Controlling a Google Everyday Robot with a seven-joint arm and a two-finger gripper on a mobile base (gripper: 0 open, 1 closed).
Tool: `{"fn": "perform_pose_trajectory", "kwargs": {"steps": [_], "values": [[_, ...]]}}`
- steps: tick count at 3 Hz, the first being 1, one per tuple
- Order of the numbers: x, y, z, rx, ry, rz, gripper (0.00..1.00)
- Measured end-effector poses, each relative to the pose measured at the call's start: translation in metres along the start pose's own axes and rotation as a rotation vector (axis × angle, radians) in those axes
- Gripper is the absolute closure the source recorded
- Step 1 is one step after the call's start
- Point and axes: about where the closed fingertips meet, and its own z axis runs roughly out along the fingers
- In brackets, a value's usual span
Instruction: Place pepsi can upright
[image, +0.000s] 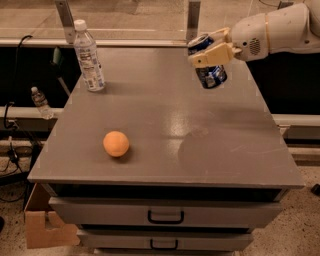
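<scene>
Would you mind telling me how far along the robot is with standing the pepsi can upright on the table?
Done: the claw is shut on the pepsi can, holding it off the table near its far edge. In hand: the can hangs nearly upright, silver top uppermost, slightly tilted. Left: lowering it onto the table, releasing and backing away.

We record a grey cabinet (165, 115) with two handled drawers (165, 212), its top reflecting light. A metal rail (140, 43) runs behind. Speckled floor (305, 230); cardboard box (47, 227) and cables (12, 155) at left. The gripper (202, 49), clamped on the pepsi can (212, 76), hangs above the top's far right.
</scene>
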Motion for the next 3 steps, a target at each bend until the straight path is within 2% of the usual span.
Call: {"fn": "perform_pose_trajectory", "kwargs": {"steps": [1,3], "values": [[-0.007,0.020,-0.004,-0.036,-0.173,-0.003,1.00],[0.003,0.045,0.002,-0.096,-0.394,-0.007,1.00]]}}
